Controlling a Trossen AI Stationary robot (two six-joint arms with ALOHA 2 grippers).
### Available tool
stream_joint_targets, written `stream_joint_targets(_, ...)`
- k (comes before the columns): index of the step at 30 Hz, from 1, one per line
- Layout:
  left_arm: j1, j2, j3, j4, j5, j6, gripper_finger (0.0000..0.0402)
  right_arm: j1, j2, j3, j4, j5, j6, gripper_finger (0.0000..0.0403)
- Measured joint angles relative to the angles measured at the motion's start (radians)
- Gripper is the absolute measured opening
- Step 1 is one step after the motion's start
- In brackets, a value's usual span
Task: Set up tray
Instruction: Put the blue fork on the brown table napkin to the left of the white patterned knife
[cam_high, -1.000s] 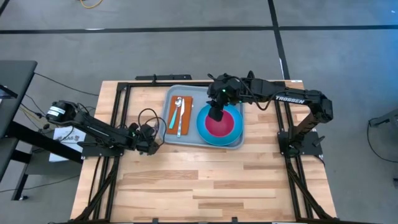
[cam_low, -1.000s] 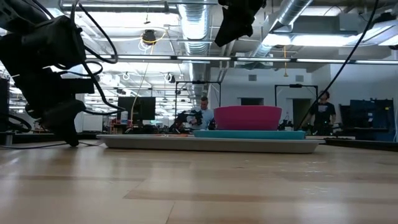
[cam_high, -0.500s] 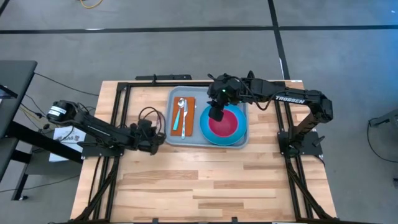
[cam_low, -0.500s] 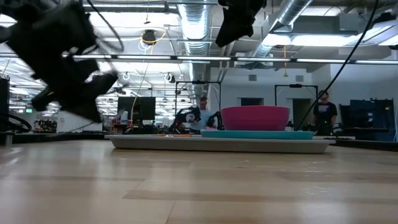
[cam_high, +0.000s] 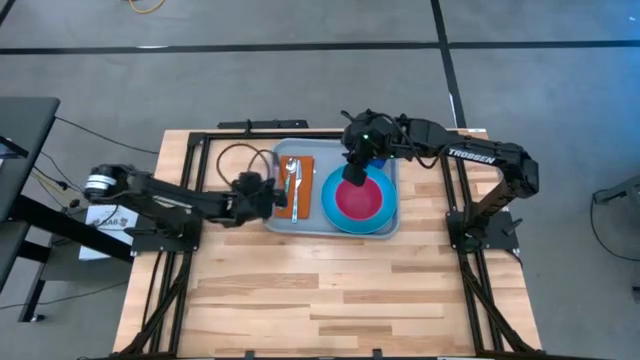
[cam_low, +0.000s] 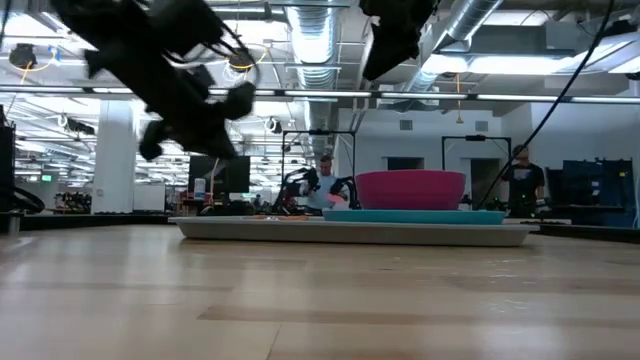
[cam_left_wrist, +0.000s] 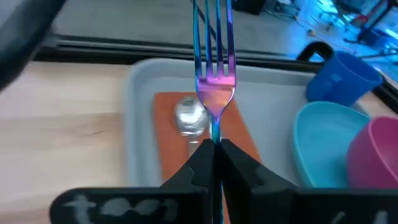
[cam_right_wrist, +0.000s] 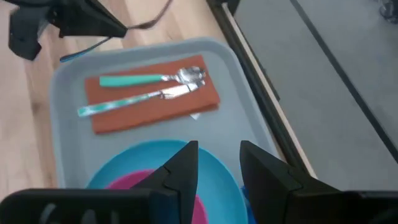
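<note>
The light grey-blue tray (cam_high: 332, 222) lies flat on the table, toward the far side. On it an orange napkin (cam_high: 301, 205) carries a teal-handled spoon (cam_right_wrist: 149, 79) and a second utensil (cam_right_wrist: 134, 103). A light-blue plate (cam_high: 330, 205) beside the napkin holds a pink bowl (cam_high: 360, 200). My left gripper (cam_high: 268, 196) is at the tray's left rim, raised above the table, shut on an iridescent fork (cam_left_wrist: 214, 81). My right gripper (cam_high: 356, 172) hangs open and empty above the bowl. My left gripper pinches the fork's handle (cam_left_wrist: 214, 135) between its two fingers, just behind the neck. The rest of the handle sticks out on the other side of the fingers. The fork sticks out forward along the fingers, tines toward the tray's far side. It is lifted clear above the napkin.
A blue cup (cam_left_wrist: 342, 78) stands on the tray beyond the plate. Black frame rails run along the table's left (cam_high: 195, 190) and right (cam_high: 455, 190) sides. The near half of the wooden table (cam_high: 330, 290) is bare. People stand in the room behind (cam_low: 522, 175).
My left gripper has risen from near the tabletop and gone toward the table's right and far side, up to the tray's left rim. The tray with its load has slid a little toward the table's right edge. My right gripper has shifted slightly the same way.
</note>
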Motion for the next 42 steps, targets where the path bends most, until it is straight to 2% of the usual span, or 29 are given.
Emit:
stream_joint_targets(3, 0.054, 0.112, 0.048, 0.079, 0.067, 0.068, 0.0000, -0.027, -0.013, 0.000, -0.026, 0.000, -0.004, 0.0112)
stream_joint_targets(10, 0.135, 0.388, 0.232, 0.082, 0.166, 0.084, 0.0000, -0.091, -0.050, 0.000, -0.051, -0.002, 0.013, 0.0112)
stream_joint_targets(17, 0.170, 0.544, 0.404, 0.069, 0.210, 0.103, 0.0000, -0.132, -0.055, 0.000, -0.115, -0.003, 0.019, 0.0112)
stream_joint_targets(21, 0.173, 0.575, 0.478, 0.036, 0.225, 0.134, 0.0000, -0.140, -0.051, 0.000, -0.138, -0.003, 0.019, 0.0112)
stream_joint_targets(26, 0.186, 0.577, 0.530, -0.081, 0.238, 0.113, 0.0000, -0.146, -0.051, 0.000, -0.145, -0.003, 0.019, 0.0112)
stream_joint_targets(34, 0.201, 0.579, 0.535, -0.095, 0.271, 0.042, 0.0000, -0.146, -0.051, 0.000, -0.144, -0.003, 0.019, 0.0112)
stream_joint_targets(42, 0.201, 0.579, 0.535, -0.128, 0.237, 0.028, 0.0000, -0.151, -0.051, 0.000, -0.147, -0.004, 0.019, 0.0112)
